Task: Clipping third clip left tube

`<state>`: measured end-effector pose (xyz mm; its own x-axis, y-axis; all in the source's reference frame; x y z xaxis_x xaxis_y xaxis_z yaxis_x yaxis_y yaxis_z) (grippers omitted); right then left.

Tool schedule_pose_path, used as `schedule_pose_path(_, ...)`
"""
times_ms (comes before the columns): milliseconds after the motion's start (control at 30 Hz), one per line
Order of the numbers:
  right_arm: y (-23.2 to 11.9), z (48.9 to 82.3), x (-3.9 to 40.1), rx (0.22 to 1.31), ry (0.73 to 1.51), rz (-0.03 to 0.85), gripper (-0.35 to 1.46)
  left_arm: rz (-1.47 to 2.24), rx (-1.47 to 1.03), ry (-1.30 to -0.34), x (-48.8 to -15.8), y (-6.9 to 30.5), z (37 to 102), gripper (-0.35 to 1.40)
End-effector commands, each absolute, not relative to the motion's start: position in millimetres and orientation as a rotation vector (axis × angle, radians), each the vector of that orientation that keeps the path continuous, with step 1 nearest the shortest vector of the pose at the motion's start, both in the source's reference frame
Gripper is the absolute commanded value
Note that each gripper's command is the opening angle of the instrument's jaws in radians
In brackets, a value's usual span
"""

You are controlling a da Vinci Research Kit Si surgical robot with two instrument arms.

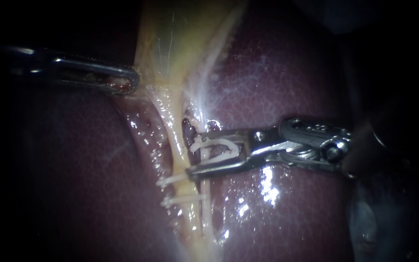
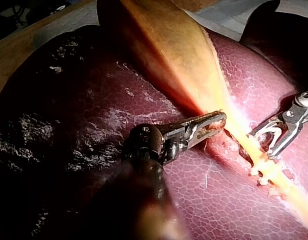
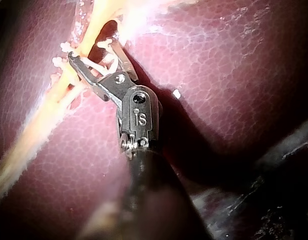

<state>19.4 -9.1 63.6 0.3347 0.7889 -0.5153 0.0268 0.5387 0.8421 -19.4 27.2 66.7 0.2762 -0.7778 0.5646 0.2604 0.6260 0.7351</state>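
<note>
The tube [image 1: 203, 189] runs down the groove in the liver [image 1: 292, 73], below the gallbladder [image 1: 170, 39]. The right instrument [image 1: 190, 155] holds a white clip [image 1: 219, 145] in wide jaws at the tube's right edge, just above two set clips [image 1: 173, 181]. The left instrument [image 1: 131, 80] has its jaws closed on the gallbladder's edge.

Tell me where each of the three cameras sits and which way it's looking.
Endoscope: close over the liver, facing the tube; left instrument and right instrument with clip show.
Left wrist: on left arm, looks along its instrument to the gallbladder.
Right wrist: on right arm, looks along its instrument to the tube.
Shared: the right instrument.
</note>
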Motion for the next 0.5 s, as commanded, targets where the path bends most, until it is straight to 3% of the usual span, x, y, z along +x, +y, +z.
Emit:
schedule_pose_path(33,-9.1,63.8,19.5,0.894,1.138,0.596,0.5,-0.75,0.573,-1.077,-19.5,27.3,66.7,-0.35)
schedule_pose_path(500,-8.2,63.4,23.5,1.035,1.222,0.636,0.5,-0.749,0.574,-1.077,-19.6,27.2,66.8,-0.35)
